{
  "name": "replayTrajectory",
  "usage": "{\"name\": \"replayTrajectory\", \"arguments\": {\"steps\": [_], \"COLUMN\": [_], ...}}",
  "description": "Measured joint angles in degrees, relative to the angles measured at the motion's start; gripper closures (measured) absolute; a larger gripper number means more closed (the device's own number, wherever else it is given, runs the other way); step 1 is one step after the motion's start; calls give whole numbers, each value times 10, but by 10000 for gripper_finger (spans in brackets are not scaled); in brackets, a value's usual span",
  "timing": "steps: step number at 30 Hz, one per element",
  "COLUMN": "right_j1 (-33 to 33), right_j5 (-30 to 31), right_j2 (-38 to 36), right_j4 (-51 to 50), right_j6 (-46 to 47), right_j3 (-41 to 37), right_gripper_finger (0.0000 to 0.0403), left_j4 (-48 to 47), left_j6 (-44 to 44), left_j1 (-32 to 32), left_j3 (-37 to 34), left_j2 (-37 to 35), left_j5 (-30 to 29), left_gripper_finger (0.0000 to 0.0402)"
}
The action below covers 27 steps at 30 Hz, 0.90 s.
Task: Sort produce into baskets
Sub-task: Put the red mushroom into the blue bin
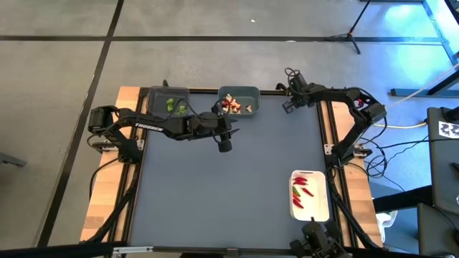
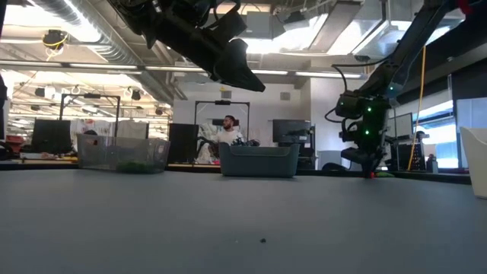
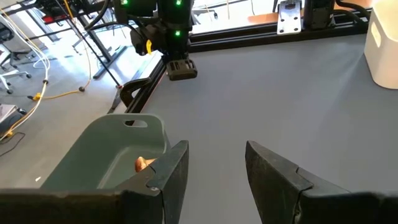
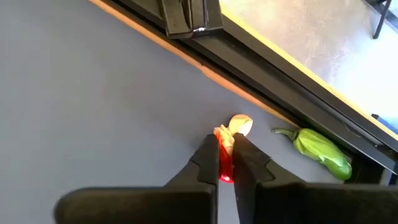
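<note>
My right gripper [image 4: 227, 142] is at the table's far right corner [image 1: 288, 92], shut on a pale tan-white and red produce piece [image 4: 231, 132]. A green pepper piece [image 4: 320, 152] lies on the mat beside it, against the table's edge rail. My left gripper [image 3: 217, 168] is open and empty, above the mat just near of the grey-teal bin [image 1: 239, 100], which holds pale and red pieces. The dark grey bin [image 1: 169, 102] at the far left holds green pieces. The white tray [image 1: 310, 195] at the near right holds red chili pieces and a green one. My right gripper pinches the piece's red part [image 4: 225, 168] between its two fingers, coming from above and pointing down. The pale rounded end [image 4: 241, 124] sticks out past the fingertips. In the low view the piece [image 2: 370, 175] is at mat level; whether it rests there I cannot tell.
A black rail [image 4: 292, 81] runs along the table's far edge behind the right gripper. The middle of the grey mat [image 1: 237, 193] is bare. In the low view a person [image 2: 227, 131] sits in the room beyond the table.
</note>
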Motion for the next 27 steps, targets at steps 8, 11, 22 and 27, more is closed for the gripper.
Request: {"name": "replayTrajectory", "arguments": {"steps": [8, 11, 22, 27], "right_j1": [0, 0, 78, 133], "right_j5": [-74, -128, -328, -326], "right_j2": [-27, -48, -68, -63], "right_j4": [-15, -12, 112, 189], "right_j6": [20, 35, 86, 87], "right_j3": [37, 47, 68, 68], "right_gripper_finger": [364, 363, 361, 361], "left_j4": [0, 0, 2, 3], "left_j6": [0, 0, 0, 0], "left_j1": [0, 0, 0, 0], "left_j3": [0, 0, 0, 0], "left_j2": [0, 0, 0, 0], "left_j5": [0, 0, 0, 0], "left_gripper_finger": [247, 247, 247, 247]}}
